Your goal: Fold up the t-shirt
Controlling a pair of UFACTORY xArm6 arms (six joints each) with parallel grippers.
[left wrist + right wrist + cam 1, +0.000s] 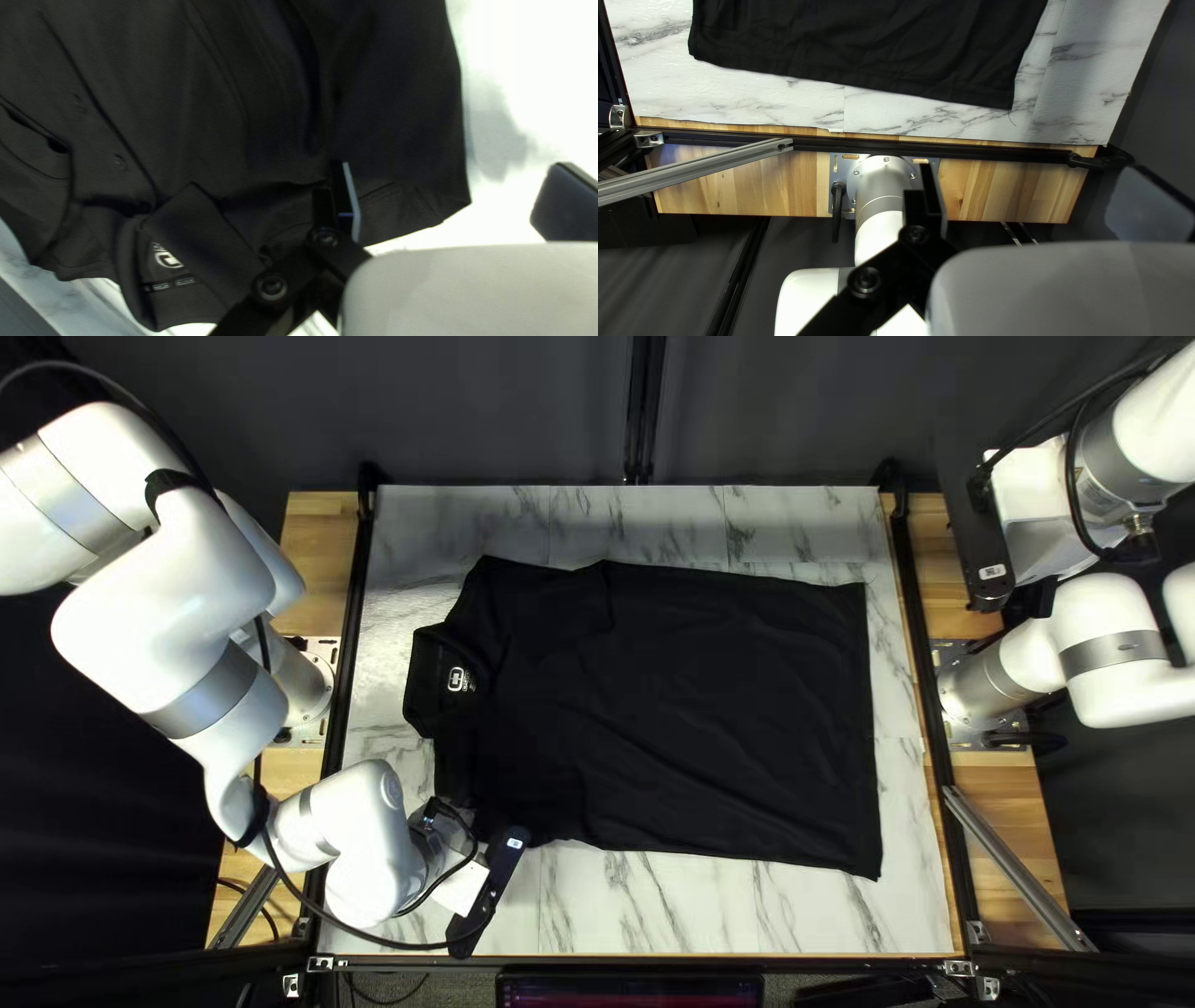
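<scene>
A black collared t-shirt (697, 709) lies spread flat, its collar (433, 678) toward my left arm and its hem toward my right. My left gripper (488, 890) is at the near sleeve, partly hiding it. In the left wrist view, my left gripper (450, 199) stands open: one finger is over the sleeve (405, 149), the other beyond its edge above the table. Contact with the cloth cannot be told. My right gripper (977, 535) is raised beyond the table's right edge, its fingertips hidden. In the right wrist view, my right gripper (1042, 196) is open, away from the shirt (865, 43).
Marbled table surface (697, 902) shows around the shirt. Black rails (927, 709) run along its sides, with wooden boards outside them. A metal bar (1015, 865) slants near my right arm's base, and a screen (629, 989) stands at the near edge.
</scene>
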